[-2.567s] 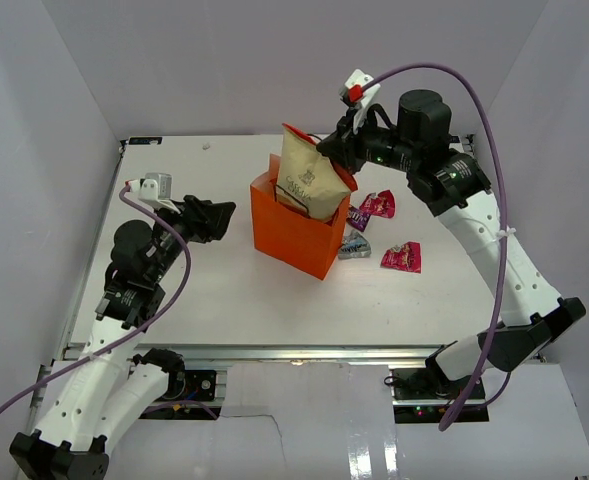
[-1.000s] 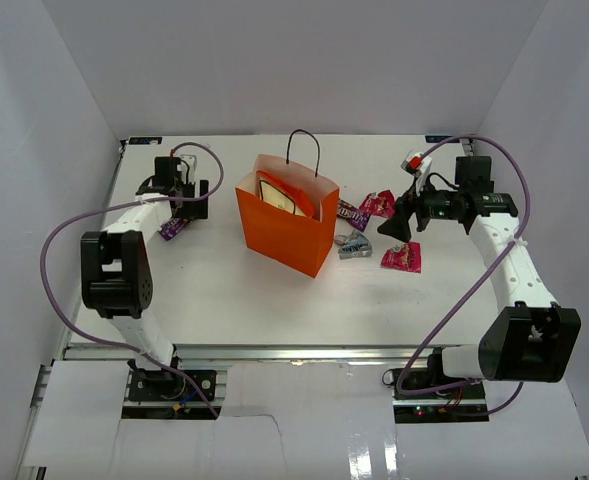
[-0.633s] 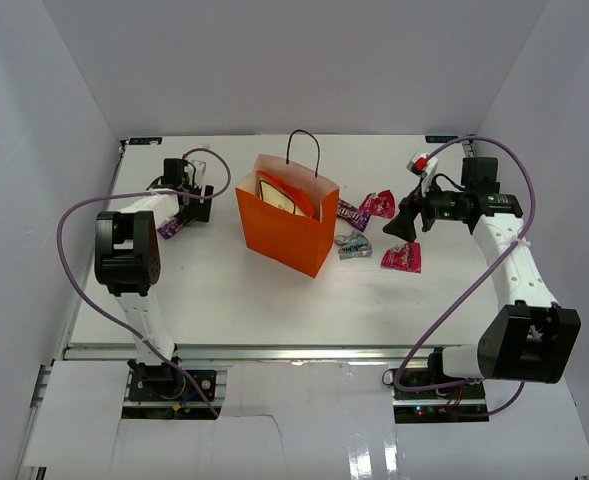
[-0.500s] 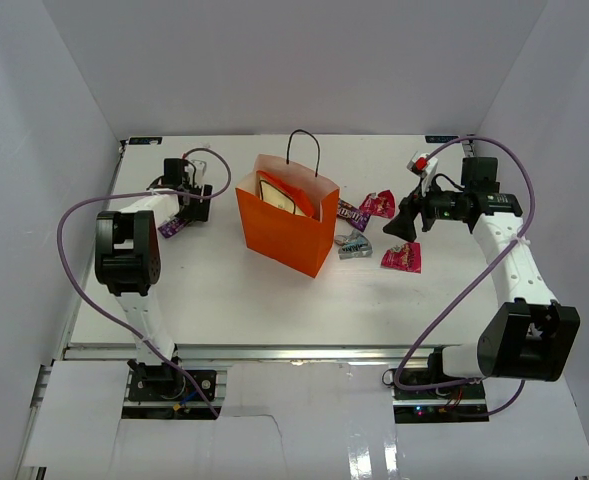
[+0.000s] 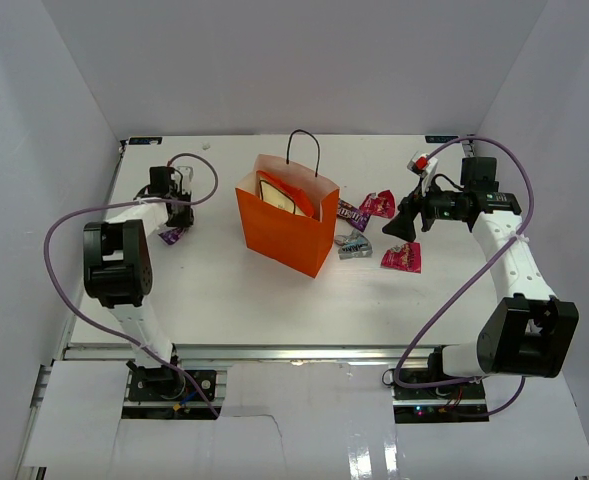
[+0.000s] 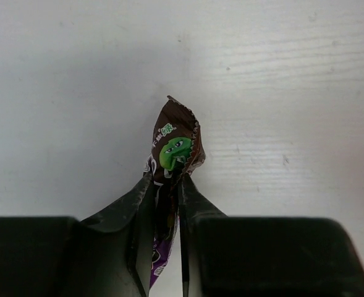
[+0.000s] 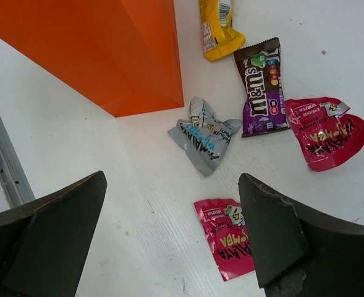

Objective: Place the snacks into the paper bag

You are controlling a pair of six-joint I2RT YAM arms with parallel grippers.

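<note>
on the white table [image 5: 234,300], left gripper [image 6: 166,185] pinches a brown packet [image 6: 175,145]; right gripper [image 7: 172,185] gapes.

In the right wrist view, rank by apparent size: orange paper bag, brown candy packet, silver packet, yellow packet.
Largest to smallest:
orange paper bag, though cropped
brown candy packet
silver packet, crumpled
yellow packet, cut off by the frame's top edge, so its place is unsure
</note>
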